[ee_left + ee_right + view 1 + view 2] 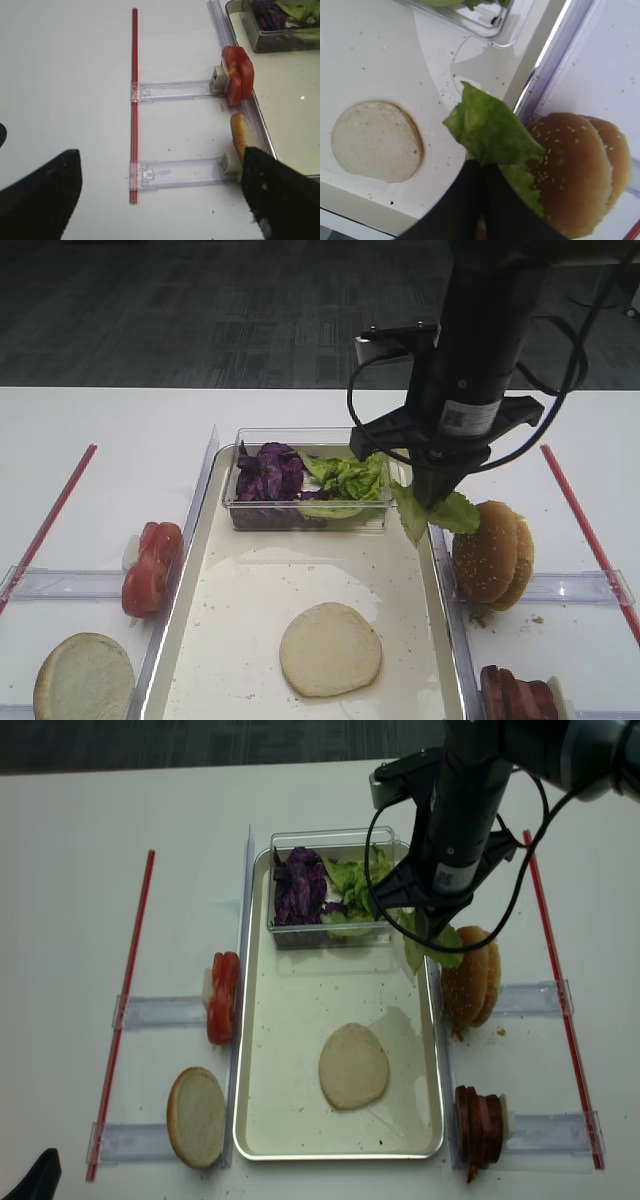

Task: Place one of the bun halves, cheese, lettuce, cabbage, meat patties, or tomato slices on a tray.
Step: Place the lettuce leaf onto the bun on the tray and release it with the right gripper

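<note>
The right arm is a matte black cylinder with a small white label, looped black cables, and a black gripper with tapered fingers

Right claw grips lettuce (above tray rim).

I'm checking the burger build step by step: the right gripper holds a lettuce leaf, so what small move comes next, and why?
Probably carry the ruffled green lettuce leaf, pinched in the right gripper, leftward over the round pale bun half before releasing; it now hangs above the cream metal-rimmed tray's right edge.
</note>
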Available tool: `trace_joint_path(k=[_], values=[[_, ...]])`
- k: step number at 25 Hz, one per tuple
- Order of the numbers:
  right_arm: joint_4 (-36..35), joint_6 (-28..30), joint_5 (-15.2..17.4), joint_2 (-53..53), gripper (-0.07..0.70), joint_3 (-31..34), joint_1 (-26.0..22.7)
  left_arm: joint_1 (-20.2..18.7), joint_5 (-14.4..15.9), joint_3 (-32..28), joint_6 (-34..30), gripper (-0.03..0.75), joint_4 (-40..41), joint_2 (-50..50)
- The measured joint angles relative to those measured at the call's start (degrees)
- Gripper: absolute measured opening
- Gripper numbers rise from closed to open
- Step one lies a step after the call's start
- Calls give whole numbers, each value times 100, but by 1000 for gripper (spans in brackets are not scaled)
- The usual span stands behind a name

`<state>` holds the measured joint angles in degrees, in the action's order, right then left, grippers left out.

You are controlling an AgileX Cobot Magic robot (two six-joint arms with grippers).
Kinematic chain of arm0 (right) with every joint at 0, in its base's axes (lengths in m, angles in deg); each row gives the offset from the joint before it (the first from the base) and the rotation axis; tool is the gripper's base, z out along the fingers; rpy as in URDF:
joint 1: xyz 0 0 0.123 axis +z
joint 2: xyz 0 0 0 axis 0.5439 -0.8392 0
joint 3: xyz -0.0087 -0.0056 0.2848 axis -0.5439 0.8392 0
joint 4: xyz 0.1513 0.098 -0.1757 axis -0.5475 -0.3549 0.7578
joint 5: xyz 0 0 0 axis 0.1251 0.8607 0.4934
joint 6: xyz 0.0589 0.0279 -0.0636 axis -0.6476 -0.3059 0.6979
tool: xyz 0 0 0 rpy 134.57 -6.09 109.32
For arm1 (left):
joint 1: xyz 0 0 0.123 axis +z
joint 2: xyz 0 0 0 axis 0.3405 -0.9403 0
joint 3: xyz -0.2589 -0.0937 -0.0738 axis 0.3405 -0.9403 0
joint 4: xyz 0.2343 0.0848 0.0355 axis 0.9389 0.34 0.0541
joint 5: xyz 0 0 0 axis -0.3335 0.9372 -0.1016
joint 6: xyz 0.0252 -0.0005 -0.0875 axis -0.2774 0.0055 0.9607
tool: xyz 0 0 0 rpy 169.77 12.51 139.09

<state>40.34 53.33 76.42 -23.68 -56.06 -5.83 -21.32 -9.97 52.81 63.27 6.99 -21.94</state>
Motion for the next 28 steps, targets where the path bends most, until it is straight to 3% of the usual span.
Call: trace_joint_path(k=[6, 20, 28], values=[[-110, 93, -38, 9, 55, 10, 122, 0, 0, 0, 0, 597, 0, 0], [-99, 105, -13, 13, 55, 10, 1381, 0, 0, 0, 0, 597, 0, 0], [-180, 108, 40, 23, 55, 10, 1644, 0, 0, 0, 0, 597, 0, 0]])
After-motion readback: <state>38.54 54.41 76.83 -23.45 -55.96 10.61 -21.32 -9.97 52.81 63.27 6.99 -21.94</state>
